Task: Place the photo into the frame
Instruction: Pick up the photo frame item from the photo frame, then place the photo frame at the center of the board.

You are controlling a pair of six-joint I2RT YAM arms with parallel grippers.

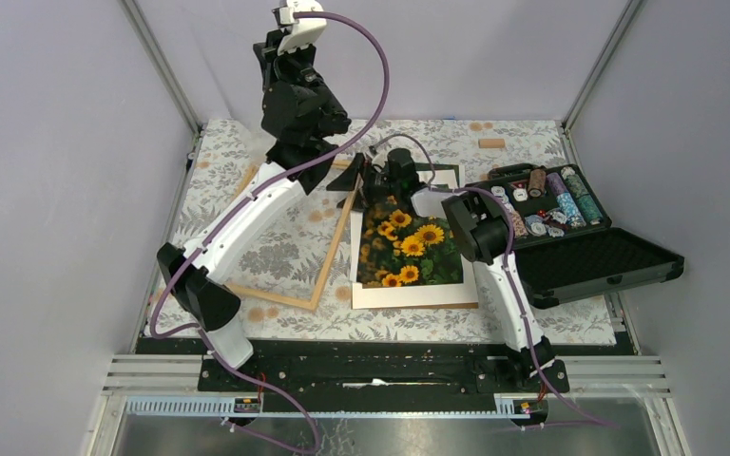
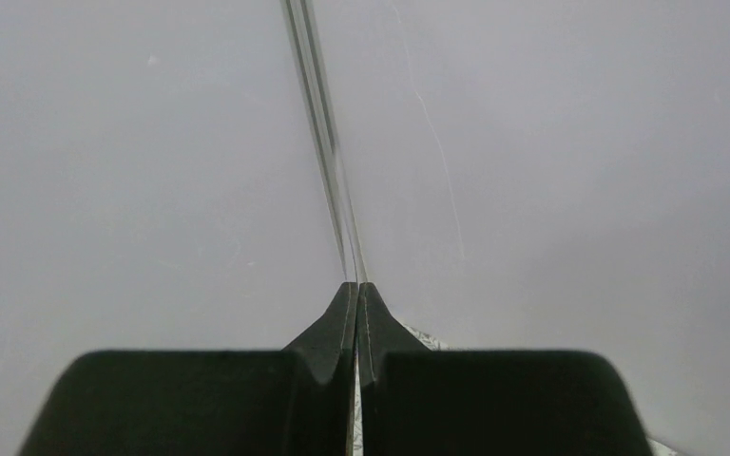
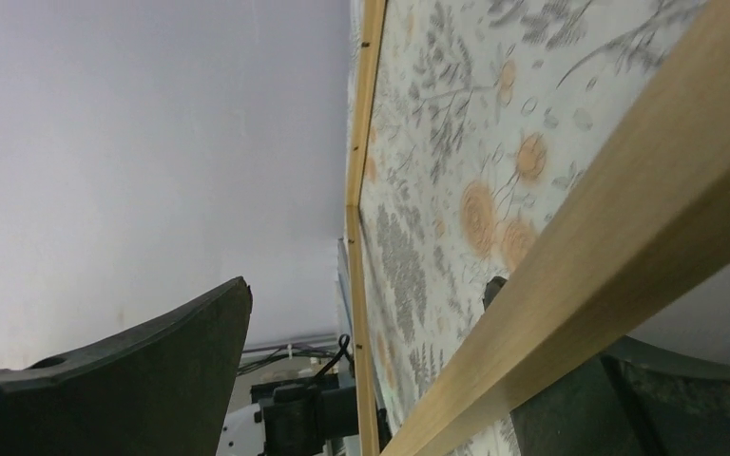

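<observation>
The photo [image 1: 409,242], sunflowers on dark green, lies flat at the table's middle on a white mat [image 1: 409,294]. The frame [image 1: 333,256], thin light wood, lies just left of it, with the floral cloth showing inside it. My right gripper [image 1: 359,180] is at the frame's far right corner. In the right wrist view it [image 3: 371,294] stands open, and a frame rail [image 3: 580,247] crosses between its fingers. My left arm [image 1: 295,104] is raised high over the table's back left. Its gripper [image 2: 356,285] is shut, facing the grey wall, with nothing clearly held.
An open black case [image 1: 608,261] with poker chips [image 1: 551,214] sits to the right of the photo. A small wooden block [image 1: 491,143] lies near the back wall. Grey walls close in the back and both sides.
</observation>
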